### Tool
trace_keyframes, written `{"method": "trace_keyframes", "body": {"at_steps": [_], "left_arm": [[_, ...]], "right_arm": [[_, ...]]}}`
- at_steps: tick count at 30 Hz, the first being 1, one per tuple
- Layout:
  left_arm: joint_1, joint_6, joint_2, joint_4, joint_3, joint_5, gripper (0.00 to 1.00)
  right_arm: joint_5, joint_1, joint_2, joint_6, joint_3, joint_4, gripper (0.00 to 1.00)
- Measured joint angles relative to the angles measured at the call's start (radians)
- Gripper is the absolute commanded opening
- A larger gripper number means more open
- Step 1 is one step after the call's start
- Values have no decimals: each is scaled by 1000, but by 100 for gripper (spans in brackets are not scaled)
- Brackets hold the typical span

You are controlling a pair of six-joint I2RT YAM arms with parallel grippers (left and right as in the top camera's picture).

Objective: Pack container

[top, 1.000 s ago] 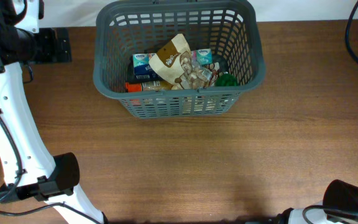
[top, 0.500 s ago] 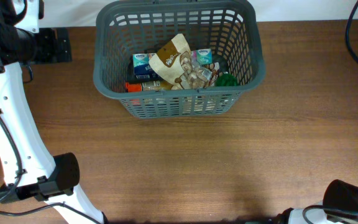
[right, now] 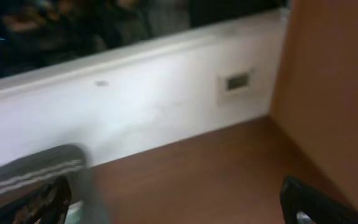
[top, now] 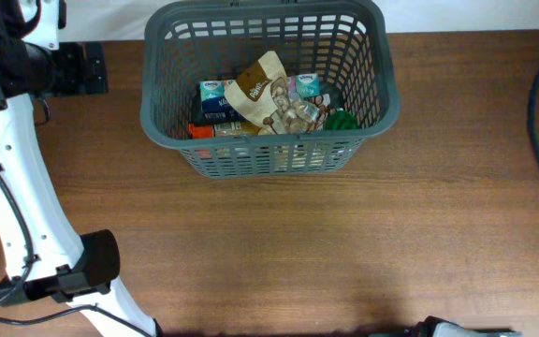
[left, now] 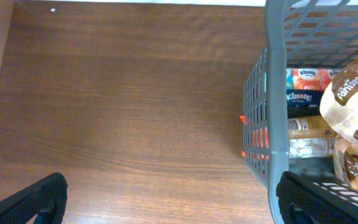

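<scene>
At the near edge of the table (top: 344,243), well in front of the container (top: 269,157), the dark bulk of the right arm that filled the corner half a second ago is gone from the overhead view; only a pale sliver of the right arm (top: 466,329) remains at the frame's bottom; I judge it is swinging away from the container rather than towards it. Its wrist view is smeared with motion and shows a white wall and brown wood, with the container's corner at the lower left; the right gripper (right: 173,202) has its fingertips far apart in the two lower corners with nothing between them. The wood between that edge and the container is bare, with no loose goods in view, so the packing looks finished or close to it. The container sits unmoved at the far middle of the table. Inside it a tan snack bag (top: 260,89) leans across the heap; tissue packs (top: 215,95) lie at its left, an orange packet (top: 199,131) is against the near-left wall, and a green item (top: 342,120) sits at the right end. Just outside the container's left wall, the left gripper (left: 179,202) hangs spread wide and empty over bare wood.
</scene>
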Motion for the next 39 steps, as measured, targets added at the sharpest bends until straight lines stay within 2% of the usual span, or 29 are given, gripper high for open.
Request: {"method": "trace_keyframes", "body": {"at_steps": [5, 8, 14, 16, 22, 29, 39], "left_arm": [[0, 0, 0, 0, 0, 0, 99], [0, 0, 0, 0, 0, 0, 99], [0, 0, 0, 0, 0, 0, 99], [0, 0, 0, -1, 0, 0, 99], [0, 0, 0, 0, 0, 0, 99], [0, 0, 0, 0, 0, 1, 99], [0, 0, 0, -1, 0, 1, 99]], "right_arm": [[7, 170, -276, -9, -228, 16, 99], [135, 254, -519, -16, -577, 224, 99], [246, 282, -883, -16, -1151, 682, 99], [260, 283, -999, -16, -1324, 769, 99], [278, 283, -1200, -17, -1745, 800, 99], [284, 283, -1339, -17, -1966, 801, 99], [286, 283, -1386, -16, -2079, 789, 99]]}}
